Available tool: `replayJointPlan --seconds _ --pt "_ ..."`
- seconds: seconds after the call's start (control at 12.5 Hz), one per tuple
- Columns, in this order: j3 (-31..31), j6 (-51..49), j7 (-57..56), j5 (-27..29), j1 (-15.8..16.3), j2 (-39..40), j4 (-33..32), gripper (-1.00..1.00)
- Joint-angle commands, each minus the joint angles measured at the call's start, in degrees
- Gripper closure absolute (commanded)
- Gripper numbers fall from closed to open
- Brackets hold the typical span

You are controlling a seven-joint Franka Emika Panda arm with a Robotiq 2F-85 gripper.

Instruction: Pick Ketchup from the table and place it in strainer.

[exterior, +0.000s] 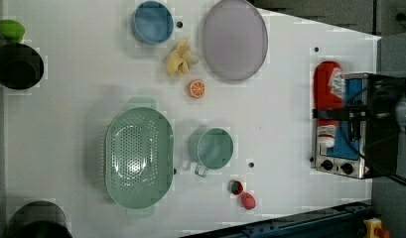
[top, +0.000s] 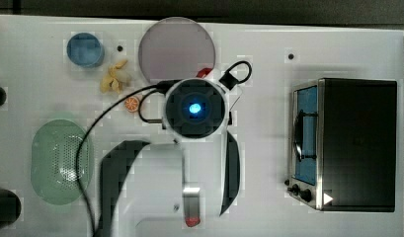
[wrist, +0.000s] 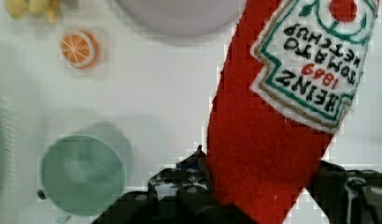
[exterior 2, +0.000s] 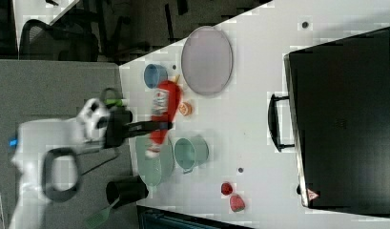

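The gripper (wrist: 261, 186) has its jaws partly spread and clamped on the sides of the ketchup (wrist: 258, 140), which hangs lifted off the desk (wrist: 146, 98), apart from the strainer (exterior: 138, 157).

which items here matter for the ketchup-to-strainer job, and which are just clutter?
Job: ketchup, clamped in the gripper; strainer.

Clutter: teal bowl, blue cup, grey plate, orange slice, banana, strawberries, toaster oven.
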Motion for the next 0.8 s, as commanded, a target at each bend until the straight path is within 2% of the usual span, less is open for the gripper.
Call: replayJointPlan --seconds 0.08,0.64,0.8 --pt "5.2 -3.7 11.9 0.9 2.7 -0.7 1.4 -0.23" --pt "20.7 -2.5 32.3 1.9 4.4 1.4 2.1 -0.23" --pt "24.8 0.4 37.3 1.9 4.5 3.7 2.2 -0.23"
